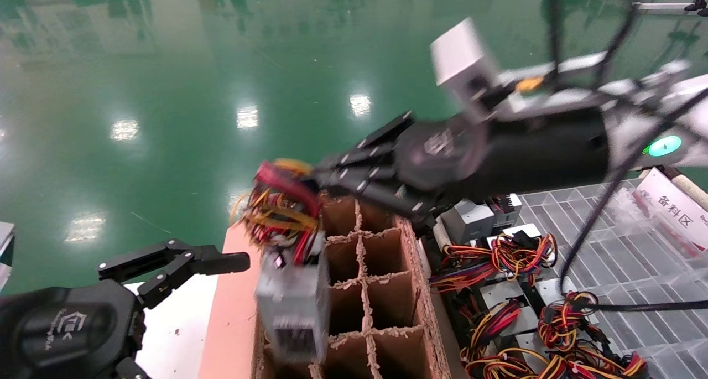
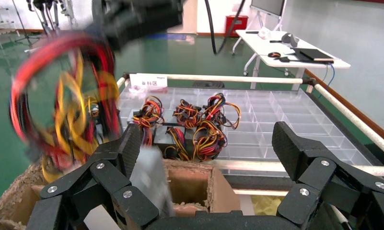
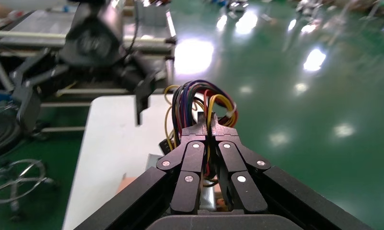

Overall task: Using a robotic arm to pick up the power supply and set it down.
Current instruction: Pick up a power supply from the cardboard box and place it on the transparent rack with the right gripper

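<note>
The robotic arm, white with a green light ring, reaches in from the right. Its black right gripper is shut on the red, yellow and black wire bundle of the power supply. The grey box hangs tilted from those wires over the near-left cells of a cardboard divider box. In the right wrist view the right gripper pinches the wires, with the grey body below. My left gripper is open and holds nothing; it is low at the left, beside the hanging supply.
A clear compartment tray at the right holds several other wired power supplies and a white label card. A white table lies under the left gripper. Green floor lies beyond.
</note>
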